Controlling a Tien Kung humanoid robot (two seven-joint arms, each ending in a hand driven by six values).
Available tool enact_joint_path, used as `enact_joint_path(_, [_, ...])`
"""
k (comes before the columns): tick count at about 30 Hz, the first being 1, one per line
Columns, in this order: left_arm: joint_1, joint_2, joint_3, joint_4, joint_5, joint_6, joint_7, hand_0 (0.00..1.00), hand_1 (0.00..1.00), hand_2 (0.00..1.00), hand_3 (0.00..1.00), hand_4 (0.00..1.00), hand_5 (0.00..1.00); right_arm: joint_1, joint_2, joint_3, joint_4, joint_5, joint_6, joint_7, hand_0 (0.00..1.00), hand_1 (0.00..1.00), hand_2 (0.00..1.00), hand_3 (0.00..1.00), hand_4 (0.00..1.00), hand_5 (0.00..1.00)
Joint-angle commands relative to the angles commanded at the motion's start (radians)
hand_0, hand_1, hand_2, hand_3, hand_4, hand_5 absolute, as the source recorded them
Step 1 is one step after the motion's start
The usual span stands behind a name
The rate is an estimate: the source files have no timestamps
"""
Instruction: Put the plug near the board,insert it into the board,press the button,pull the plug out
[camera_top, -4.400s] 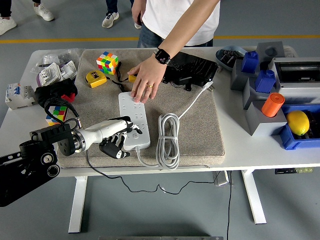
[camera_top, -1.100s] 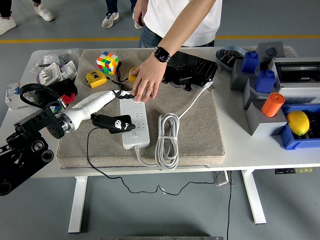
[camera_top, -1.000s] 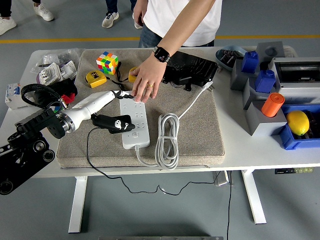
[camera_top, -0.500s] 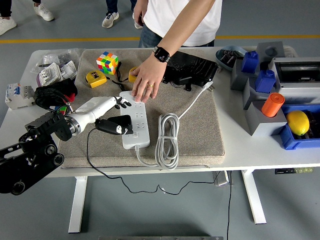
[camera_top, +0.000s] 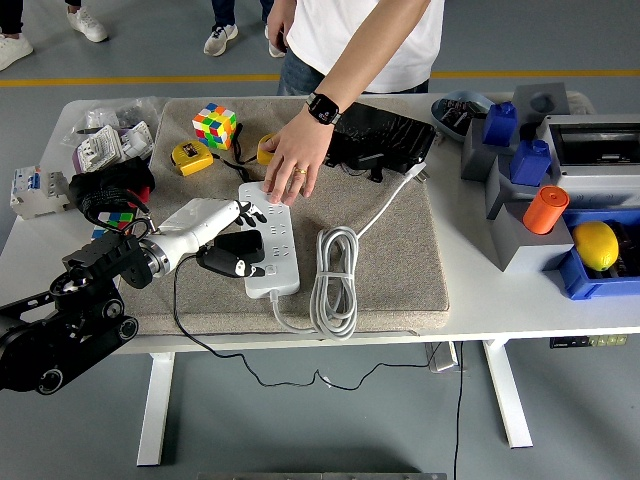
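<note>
Left hand (camera_top: 232, 240) on black plug (camera_top: 236, 266) in white board (camera_top: 270, 250)

the board (camera_top: 270, 240) and its coiled cord (camera_top: 337, 280) were white, the plug (camera_top: 235, 256) black, the mat (camera_top: 400, 260) beige, the cube (camera_top: 214, 126) multicoloured, the lemon (camera_top: 596, 245) yellow.

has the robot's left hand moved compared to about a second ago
Yes. The left hand has drawn back toward the table's near edge along the white power strip, away from the person's hand that presses on the strip's far end.
</note>
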Motion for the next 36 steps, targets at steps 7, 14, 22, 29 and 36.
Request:
enact_joint_path(7, [-0.004,-0.006,0.012,0.024,-0.01,0.017,-0.006,0.547,0.61,0.601,0.626,0.998,0.271,-0.001,0.001,0.0,0.0,0.0,0.0,0.0,0.706,0.708,0.706,0.599,0.998,0.588])
enact_joint_path(14, [-0.007,-0.013,0.008,0.05,-0.026,0.03,-0.006,0.521,0.586,0.59,0.612,0.998,0.237,0.0,0.002,0.0,0.001,-0.001,0.0,0.0,0.706,0.708,0.705,0.599,0.998,0.588])
enact_joint_path(22, [-0.012,-0.016,0.022,0.071,-0.024,0.042,-0.005,0.514,0.554,0.573,0.585,0.961,0.15,0.0,0.003,0.004,0.001,-0.002,-0.001,0.0,0.706,0.708,0.705,0.599,0.998,0.587])
enact_joint_path(29, [-0.016,-0.022,0.032,0.082,-0.037,0.076,-0.03,0.512,0.535,0.558,0.57,0.921,0.093,0.002,0.005,0.005,0.001,-0.003,-0.002,0.0,0.707,0.708,0.705,0.598,0.998,0.586])
enact_joint_path(36, [-0.02,-0.028,0.045,0.095,-0.033,0.08,-0.026,0.494,0.507,0.54,0.553,0.865,0.099,0.002,0.005,0.003,0.001,-0.005,-0.002,-0.001,0.706,0.708,0.705,0.598,0.998,0.585])
